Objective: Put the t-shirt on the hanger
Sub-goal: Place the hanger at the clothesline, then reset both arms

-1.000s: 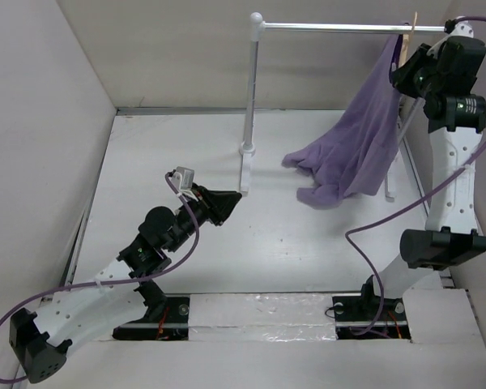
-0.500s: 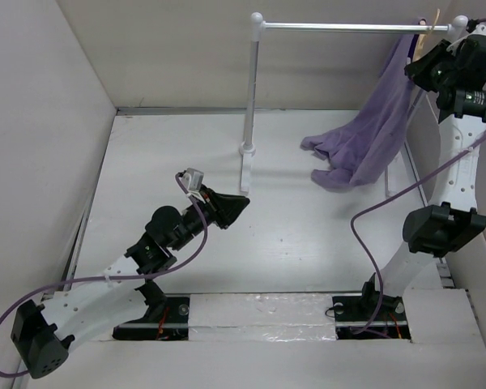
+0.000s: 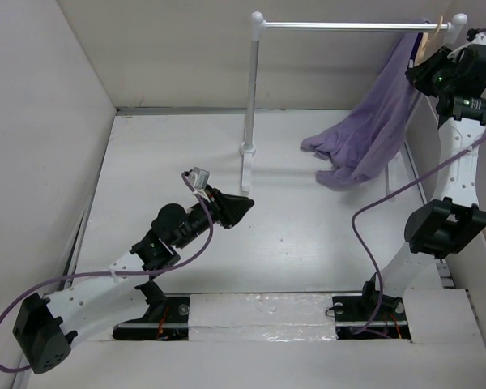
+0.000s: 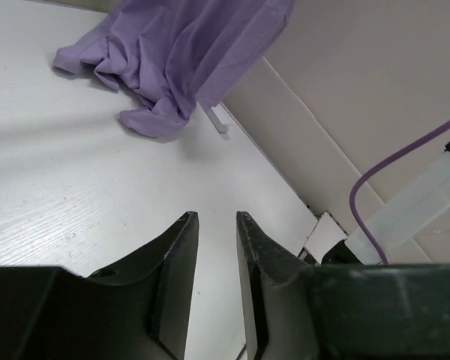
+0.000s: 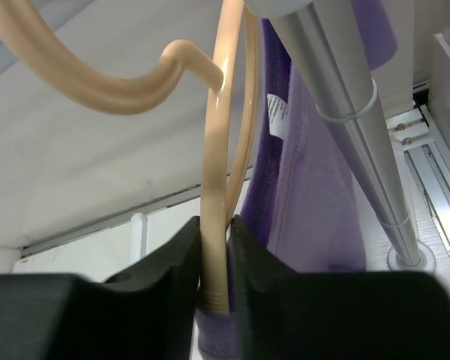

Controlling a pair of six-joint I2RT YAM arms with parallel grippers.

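The pale beige hanger (image 5: 214, 187) stands upright between the fingers of my right gripper (image 5: 215, 225), which is shut on its neck. Its hook (image 5: 112, 90) curves off to the left, beside the rack's rod (image 5: 337, 97). The purple t-shirt (image 3: 373, 130) hangs from the hanger at the rod's right end, where my right gripper (image 3: 425, 66) is held high. The shirt's lower part lies bunched on the table (image 4: 154, 105). My left gripper (image 3: 247, 204) hovers well above mid-table, well left of the shirt. Its jaws (image 4: 216, 217) stand a little apart with nothing between them.
A white clothes rack has its post (image 3: 251, 97) at the table's middle back and its rod (image 3: 340, 27) running right. A rack foot (image 4: 217, 120) sits just right of the shirt's hem. Enclosure walls close the left, back and right sides.
My right gripper has moved the hanger and shirt a little further towards the rod's right end, dragging the shirt's hem rightward. My left gripper has edged right and its jaws have parted slightly.
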